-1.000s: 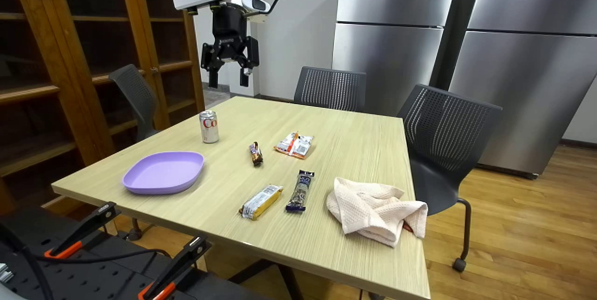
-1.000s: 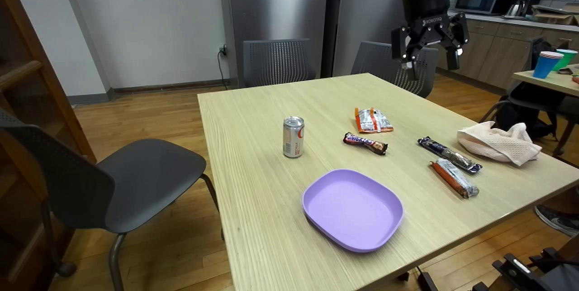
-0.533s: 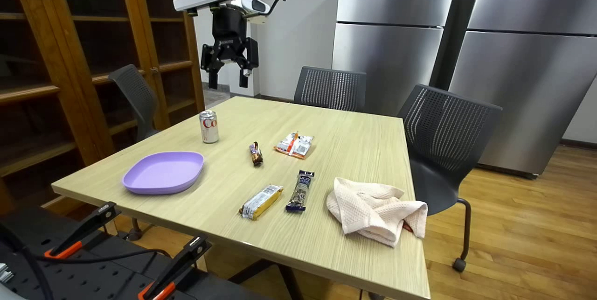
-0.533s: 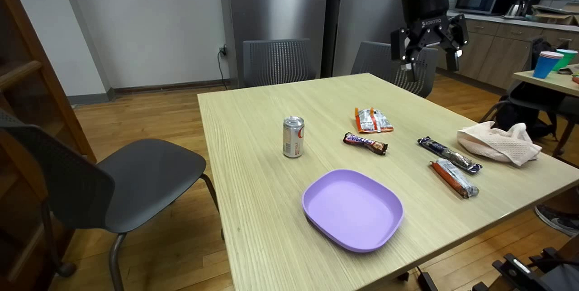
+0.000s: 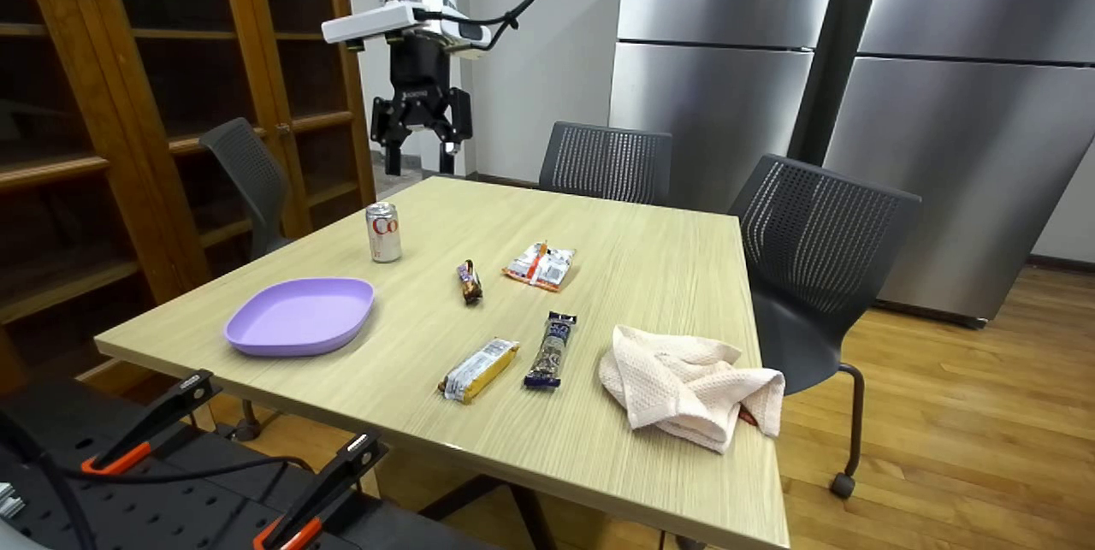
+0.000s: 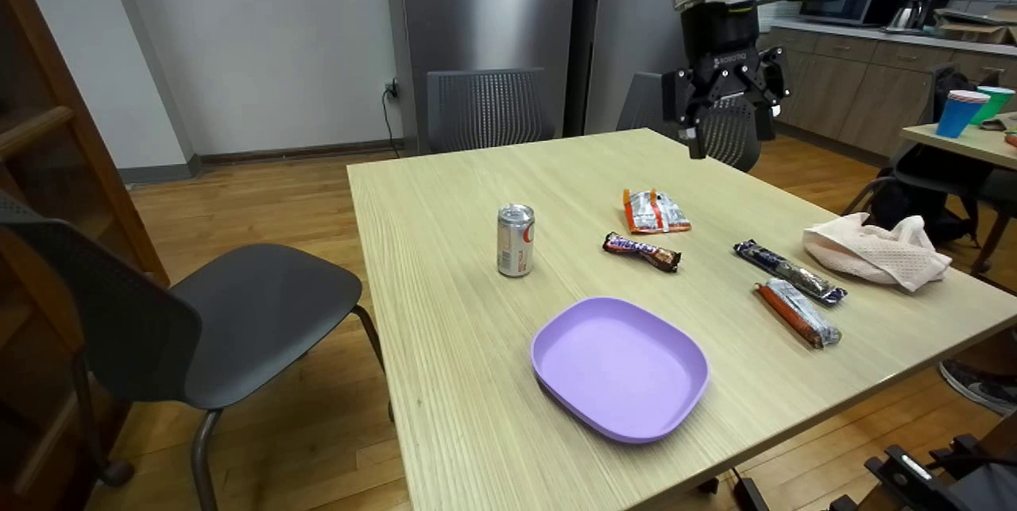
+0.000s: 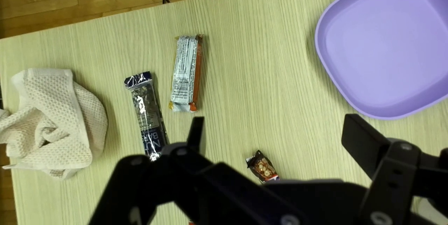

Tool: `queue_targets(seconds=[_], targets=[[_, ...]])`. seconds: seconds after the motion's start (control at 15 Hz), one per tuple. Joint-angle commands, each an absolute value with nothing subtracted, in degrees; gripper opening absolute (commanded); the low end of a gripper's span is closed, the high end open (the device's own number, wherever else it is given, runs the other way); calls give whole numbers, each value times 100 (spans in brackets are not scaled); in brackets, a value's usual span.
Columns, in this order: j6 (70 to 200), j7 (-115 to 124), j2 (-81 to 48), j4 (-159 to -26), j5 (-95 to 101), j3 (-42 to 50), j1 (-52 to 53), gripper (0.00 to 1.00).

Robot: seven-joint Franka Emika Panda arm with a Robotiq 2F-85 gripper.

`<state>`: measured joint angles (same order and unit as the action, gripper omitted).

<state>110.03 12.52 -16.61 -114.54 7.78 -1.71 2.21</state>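
My gripper (image 5: 420, 160) is open and empty, high above the table, and touches nothing. It also shows in an exterior view (image 6: 730, 139). In the wrist view the fingers (image 7: 274, 127) are wide apart. A brown candy bar (image 7: 262, 167) shows between them, partly hidden by the gripper. A silver can (image 6: 516, 241) stands upright. A purple plate (image 6: 620, 368) is bare. An orange and silver snack bag (image 6: 655, 211) lies behind the candy bar. A dark nut bar (image 7: 147, 113) and a yellow-orange wrapped bar (image 7: 185, 72) lie side by side, apart.
A crumpled cream towel (image 5: 684, 387) lies near the table's edge (image 5: 590, 505). Dark chairs (image 5: 821, 259) stand around the table. Black and orange clamps (image 5: 321, 490) sit by the near edge. Fridges (image 5: 710, 105) and a wooden cabinet (image 5: 248, 45) stand behind.
The arm and gripper have lowered slightly since half a second ago, and moved a little left in an exterior view. The gripper stays open. The objects on the table have not moved.
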Motion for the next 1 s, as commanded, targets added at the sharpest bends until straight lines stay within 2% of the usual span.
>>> queue_targets(seconds=[0.0,0.93], targets=[[11115,1341,-1968,-11137,893,-86,336,100],[11516,846,-2792,-10496,1590,12,434,100]])
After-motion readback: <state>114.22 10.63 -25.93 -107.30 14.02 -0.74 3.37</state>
